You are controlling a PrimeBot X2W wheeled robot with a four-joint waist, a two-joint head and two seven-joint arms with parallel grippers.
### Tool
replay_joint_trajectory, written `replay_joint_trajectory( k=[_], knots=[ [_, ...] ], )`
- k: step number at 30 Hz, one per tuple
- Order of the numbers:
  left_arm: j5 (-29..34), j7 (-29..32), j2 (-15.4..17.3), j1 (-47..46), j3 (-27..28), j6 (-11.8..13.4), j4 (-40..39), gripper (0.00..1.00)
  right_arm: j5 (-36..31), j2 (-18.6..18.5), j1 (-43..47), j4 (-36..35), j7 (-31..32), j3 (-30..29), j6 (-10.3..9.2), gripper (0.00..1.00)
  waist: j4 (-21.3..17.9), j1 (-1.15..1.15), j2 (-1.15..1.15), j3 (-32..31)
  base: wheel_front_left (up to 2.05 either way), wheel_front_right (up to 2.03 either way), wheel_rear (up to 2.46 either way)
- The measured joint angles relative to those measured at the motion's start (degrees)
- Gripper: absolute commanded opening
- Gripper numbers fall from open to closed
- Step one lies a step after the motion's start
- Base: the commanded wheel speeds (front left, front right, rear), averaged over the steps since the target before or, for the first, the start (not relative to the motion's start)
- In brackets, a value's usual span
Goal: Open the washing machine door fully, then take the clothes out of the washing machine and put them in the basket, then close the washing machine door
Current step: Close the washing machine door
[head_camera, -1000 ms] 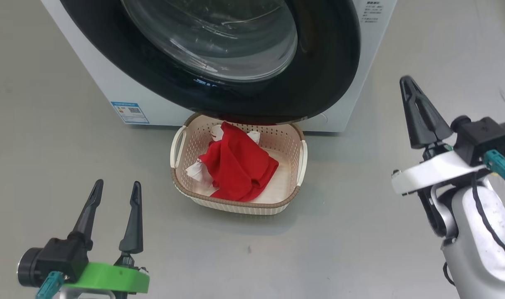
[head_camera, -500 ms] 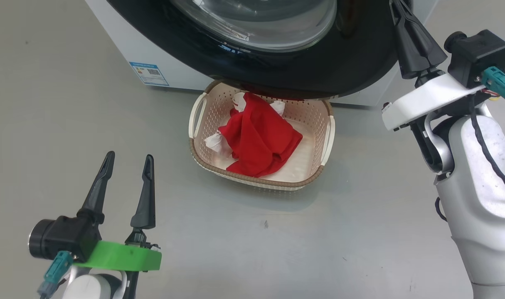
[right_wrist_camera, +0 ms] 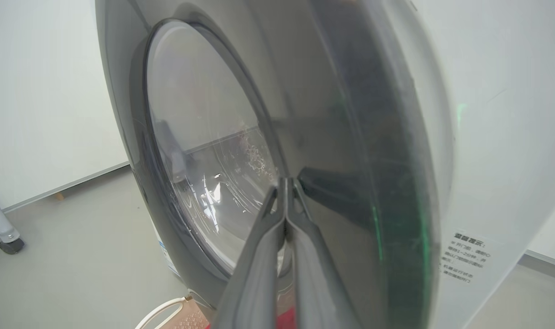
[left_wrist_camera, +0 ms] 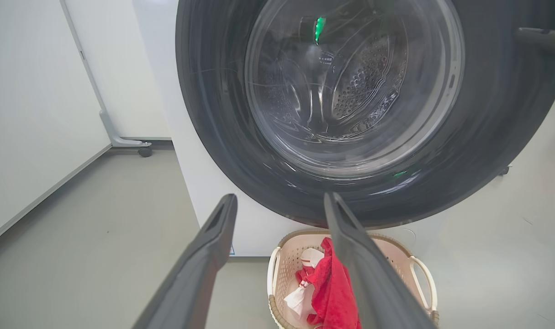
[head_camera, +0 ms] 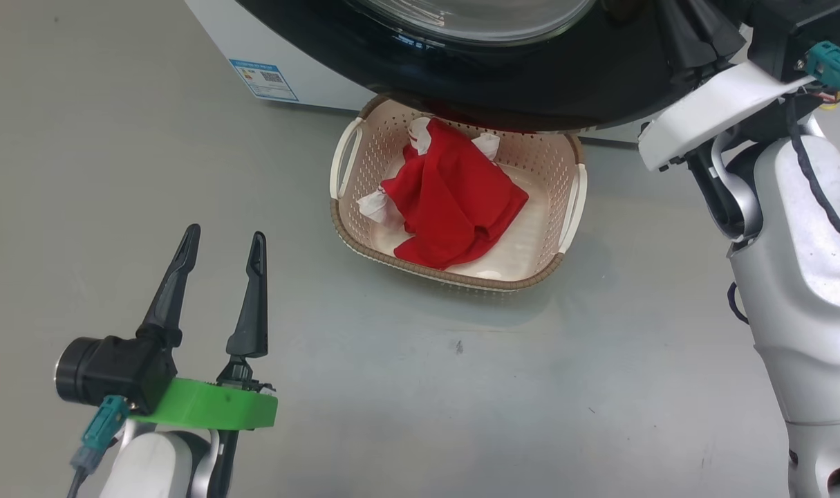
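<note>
The washing machine (head_camera: 222, 17) stands at the top of the head view, and its door (head_camera: 530, 90), black-rimmed with a glass bowl, lies close against the front. Below the door the cream basket (head_camera: 447, 277) holds the red clothes (head_camera: 454, 200). My right gripper (head_camera: 696, 31) is shut, and in the right wrist view its tips (right_wrist_camera: 285, 183) rest against the door's (right_wrist_camera: 332, 137) glossy rim. My left gripper (head_camera: 225, 233) hangs open and empty over the floor, left of the basket. The left wrist view looks between its fingers (left_wrist_camera: 279, 197) at the door (left_wrist_camera: 213, 114), basket (left_wrist_camera: 423, 278) and clothes (left_wrist_camera: 332, 292).
Grey floor surrounds the basket. A blue label (head_camera: 264, 77) sits low on the machine's front. A white panel on a castor foot (left_wrist_camera: 145, 151) stands to the machine's left. The machine's front carries a printed text sticker (right_wrist_camera: 464, 258).
The head camera has shifted, sliding the scene up and to the right. My shut right gripper has moved from beside the door onto its rim. The left gripper stays open.
</note>
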Motion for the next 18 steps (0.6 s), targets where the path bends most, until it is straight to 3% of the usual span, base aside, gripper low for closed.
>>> replay_joint_trajectory(
  k=[18],
  knots=[
    [0.1,-0.46,-1.22,-3.65,-1.85,-1.0,1.92,1.0,0.07,-2.11,-11.62,6.44,-0.77,-2.86,0.4,0.0,1.23,0.0,0.0,4.48,0.0,0.0,0.0]
  ],
)
